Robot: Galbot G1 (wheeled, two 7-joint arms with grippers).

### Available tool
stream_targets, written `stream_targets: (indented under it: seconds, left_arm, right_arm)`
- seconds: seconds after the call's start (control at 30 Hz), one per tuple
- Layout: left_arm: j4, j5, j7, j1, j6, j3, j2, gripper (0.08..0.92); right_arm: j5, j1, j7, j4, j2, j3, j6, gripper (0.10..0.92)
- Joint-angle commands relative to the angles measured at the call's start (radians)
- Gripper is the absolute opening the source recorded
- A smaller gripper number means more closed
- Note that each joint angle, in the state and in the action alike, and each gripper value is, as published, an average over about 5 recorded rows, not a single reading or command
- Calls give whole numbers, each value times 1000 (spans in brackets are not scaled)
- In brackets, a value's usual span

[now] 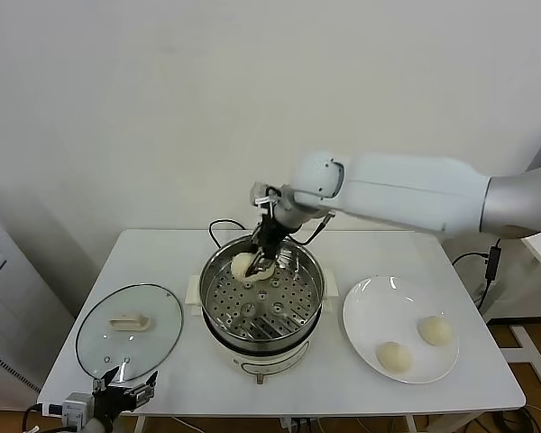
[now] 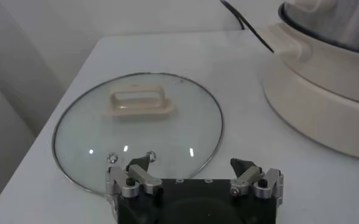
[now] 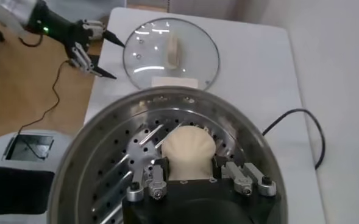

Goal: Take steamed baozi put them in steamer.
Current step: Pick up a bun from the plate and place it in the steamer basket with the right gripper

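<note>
The steamer [image 1: 262,305] stands mid-table, a shiny steel pot with a perforated tray on a white base. My right gripper [image 1: 261,260] reaches into its far side, shut on a cream-white baozi [image 1: 244,266]. In the right wrist view the baozi [image 3: 190,148] sits between my right gripper's [image 3: 188,165] fingers, low over the steamer's holed tray [image 3: 115,164]. I cannot tell if it touches the tray. Two more baozi [image 1: 435,330] [image 1: 395,357] lie on the white plate [image 1: 365,311] to the right. My left gripper [image 1: 119,393] hangs open and empty at the table's front left corner.
A round glass lid [image 1: 129,329] with a cream handle lies flat left of the steamer. In the left wrist view my left gripper [image 2: 194,165] is at the lid's [image 2: 136,125] near edge, the steamer base [image 2: 325,91] beyond. A black cable [image 1: 224,225] runs behind the steamer.
</note>
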Motion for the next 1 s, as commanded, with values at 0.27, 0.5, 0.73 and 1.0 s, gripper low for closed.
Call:
stream_targets:
  seconds: [0.27, 0.5, 0.73, 1.0]
  left_arm:
    - [5, -1, -1, -2, -2, 1, -1, 823]
    - [4, -1, -2, 2, -5, -3, -5, 823]
    - [2, -2, -2, 6, -7, -5, -6, 823]
    - [0, -1, -3, 6, -7, -5, -7, 823]
  right_arm:
    - [-14, -114, 97, -20, 59, 19, -49, 450]
    - [-18, -140, 111, -40, 75, 28, -52, 453]
    - [-22, -152, 113, -48, 81, 34, -52, 544]
    - [-36, -95, 71, -44, 32, 55, -38, 786]
